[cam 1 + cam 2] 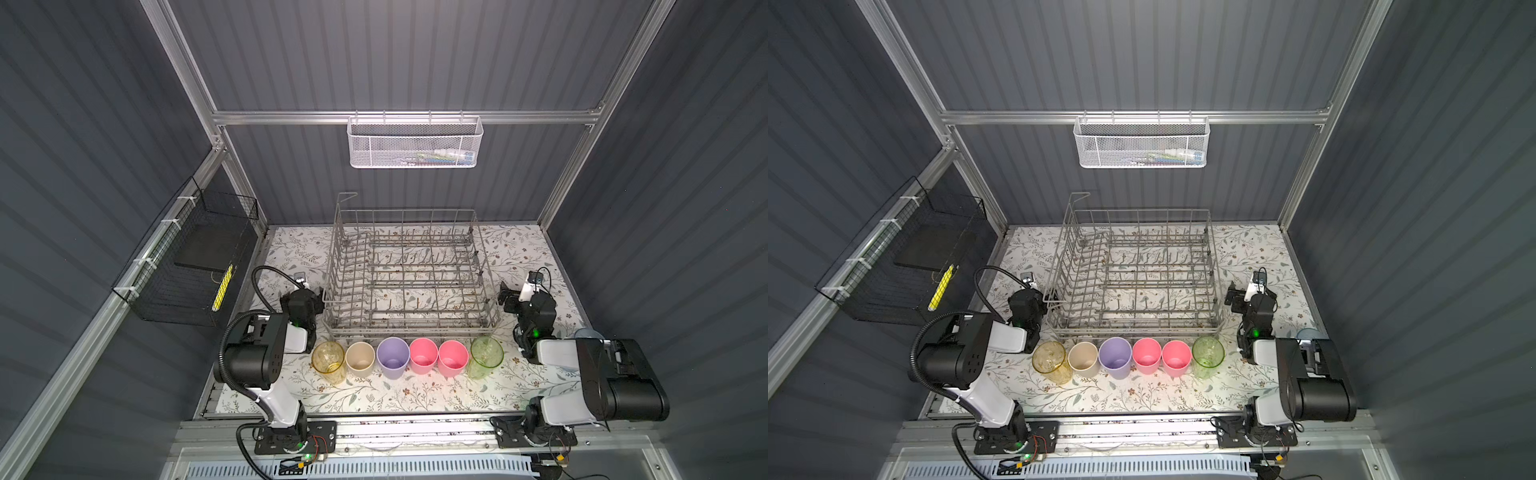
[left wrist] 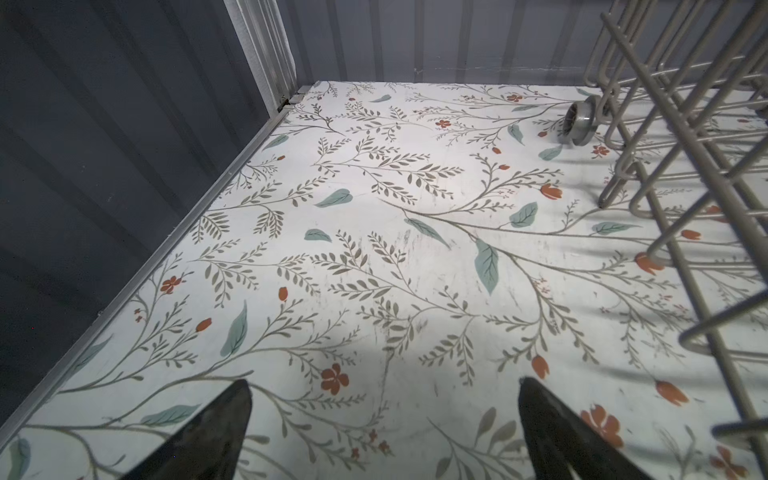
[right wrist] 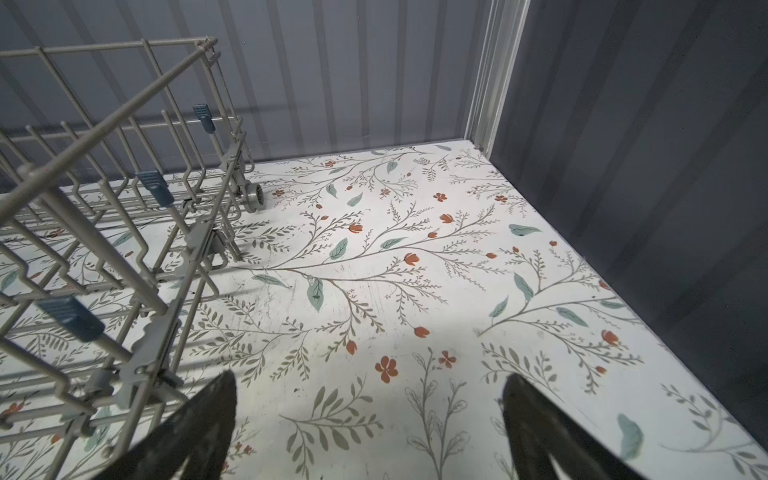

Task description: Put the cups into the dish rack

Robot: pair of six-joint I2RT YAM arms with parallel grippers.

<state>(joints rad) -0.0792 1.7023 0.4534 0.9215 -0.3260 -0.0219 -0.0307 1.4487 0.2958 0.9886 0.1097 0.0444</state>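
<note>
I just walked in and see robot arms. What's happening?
Two robot arms are meant to load cups into the dish rack, but it is empty. Six stand upright in a row on the table in front of it: a yellow cup, a beige cup, a lavender cup, a pink cup, a second pink cup and a green cup. A blue-grey cup peeks out behind the right arm. The left gripper and right gripper are open, one on each side of the rack, holding nothing.

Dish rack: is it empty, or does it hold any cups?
Empty. In a top view only its own wires and the floral table show inside the dish rack; six cups stand in a row outside it.
</note>
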